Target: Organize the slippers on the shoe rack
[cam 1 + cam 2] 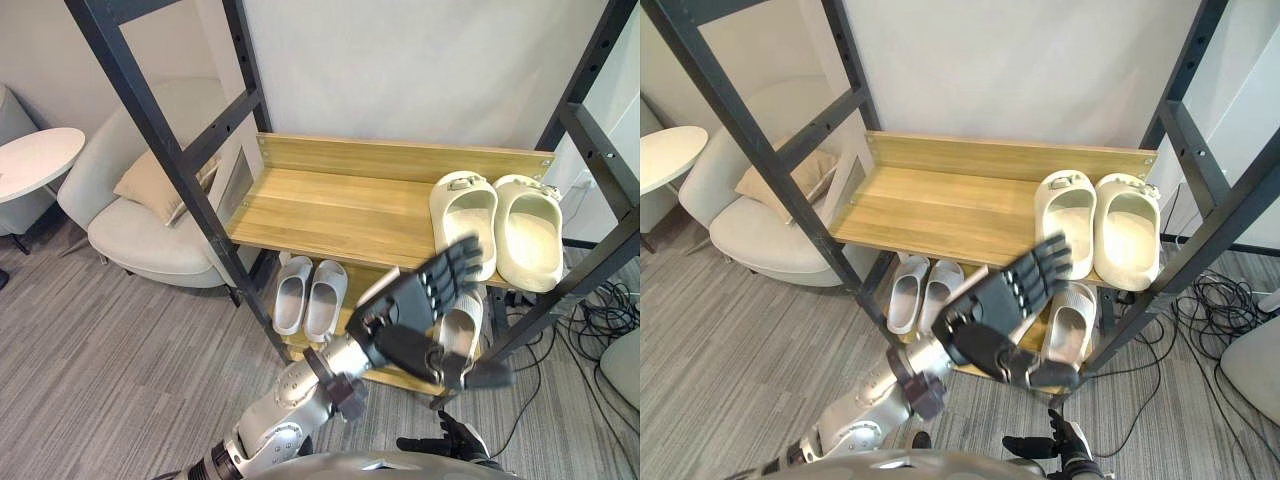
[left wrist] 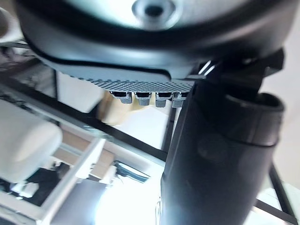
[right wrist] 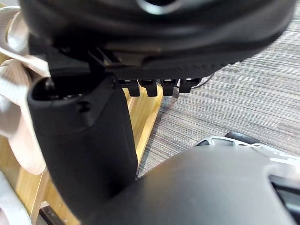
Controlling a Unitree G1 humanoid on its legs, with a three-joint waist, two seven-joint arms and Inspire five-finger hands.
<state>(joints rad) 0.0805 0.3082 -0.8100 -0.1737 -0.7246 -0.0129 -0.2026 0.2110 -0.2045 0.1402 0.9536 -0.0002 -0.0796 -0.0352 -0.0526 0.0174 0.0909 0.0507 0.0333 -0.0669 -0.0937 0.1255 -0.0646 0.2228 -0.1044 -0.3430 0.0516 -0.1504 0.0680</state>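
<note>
Slippers in three lots on the black-framed shoe rack, none in either hand. Cream pair on the upper shelf, at its right end, side by side and touching, well apart from the bare left end of the board. Small pale pair on the lower shelf, toward its left end, close together, lengthwise from front to back. Single pale slipper also on the lower shelf, toward the right end, below the cream pair and partly hidden behind the raised hand; cannot tell whether a mate lies beside it.

Left hand held up in front of the rack, between the two shelves as seen from the head, back of the hand showing and tilted toward the right. Fingers straight and slightly apart, tips reaching up over the front edge of the upper shelf next to the cream pair, thumb stuck out to the right, nothing clasped.

Right hand low, near the floor in front of the rack's right post, fingers loose and apart, holding nothing; pale slipper and wooden shelf edge just past it in its own wrist view.

Left of the rack, a pale armchair with a tan cushion, and farther left a white round table, all on grey plank-patterned floor.
</note>
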